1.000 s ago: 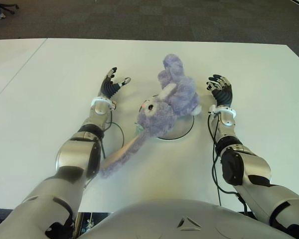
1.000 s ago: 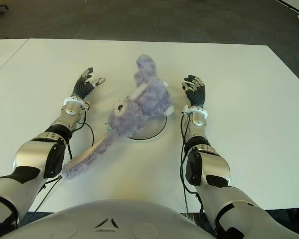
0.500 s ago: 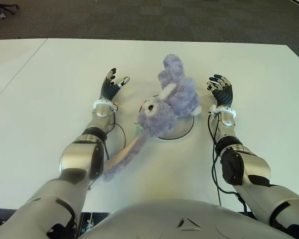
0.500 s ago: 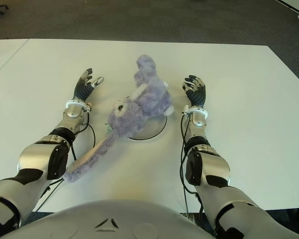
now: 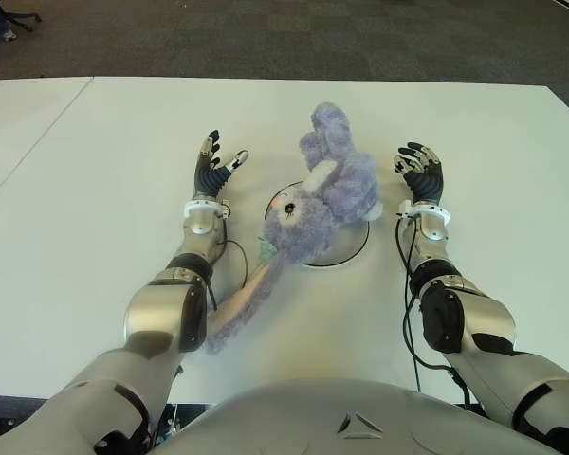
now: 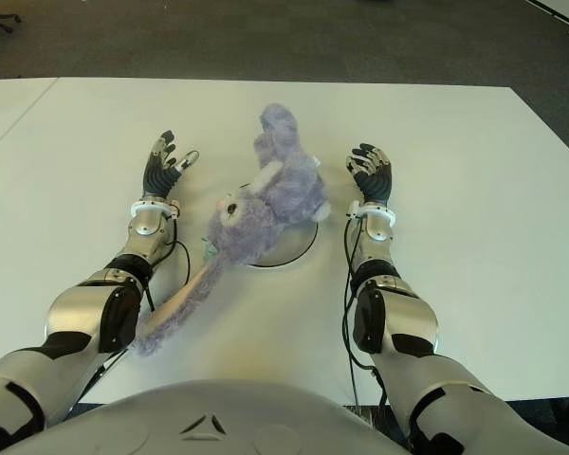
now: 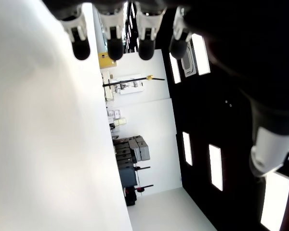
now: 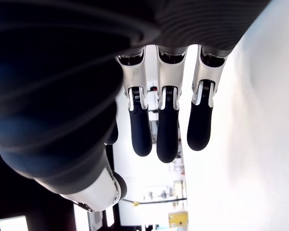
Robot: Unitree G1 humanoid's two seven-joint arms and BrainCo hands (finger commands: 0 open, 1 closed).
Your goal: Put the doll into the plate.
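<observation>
Left eye view: fuzzy lavender doll (image 5: 322, 194) sprawls over round white plate (image 5: 353, 248) on white table (image 5: 85, 190). Left hand (image 5: 211, 163) and right hand (image 5: 419, 170) flank it, fingers spread, empty.

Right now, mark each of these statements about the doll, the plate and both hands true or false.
1. The doll lies across the plate. True.
2. The left hand grips the doll's ear. False: its fingers are spread and hold nothing, left of the doll.
3. The right hand is open and empty. True.
4. The doll sits wholly inside the plate. False: one long ear trails off it onto the table toward the robot.
5. The plate is left of the left hand. False: it lies between the hands.
</observation>
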